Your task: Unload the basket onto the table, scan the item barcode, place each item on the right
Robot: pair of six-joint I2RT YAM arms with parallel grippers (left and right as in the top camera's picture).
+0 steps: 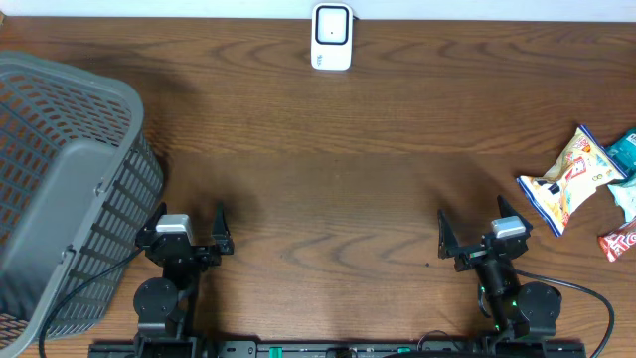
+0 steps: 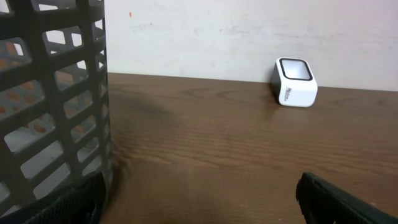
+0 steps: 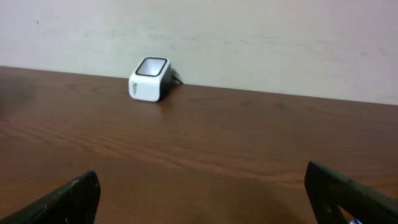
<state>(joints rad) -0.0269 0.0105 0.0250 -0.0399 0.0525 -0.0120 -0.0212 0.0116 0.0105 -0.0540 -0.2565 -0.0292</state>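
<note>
The white barcode scanner (image 1: 331, 37) stands at the table's far edge, in the middle; both wrist views show it, as scanner (image 2: 295, 83) and scanner (image 3: 150, 79). Snack items lie at the right edge: a yellow-and-white bag (image 1: 568, 179), a teal packet (image 1: 624, 149) and a red packet (image 1: 618, 242). My left gripper (image 1: 190, 217) (image 2: 200, 200) rests open near the front edge, beside the basket, with nothing between its fingers. My right gripper (image 1: 474, 225) (image 3: 202, 199) is open and empty too, left of the snacks.
A large grey slatted basket (image 1: 60, 189) fills the left end of the table; its wall (image 2: 50, 106) stands close against my left gripper's left finger. Bare brown wood lies between the grippers and the scanner.
</note>
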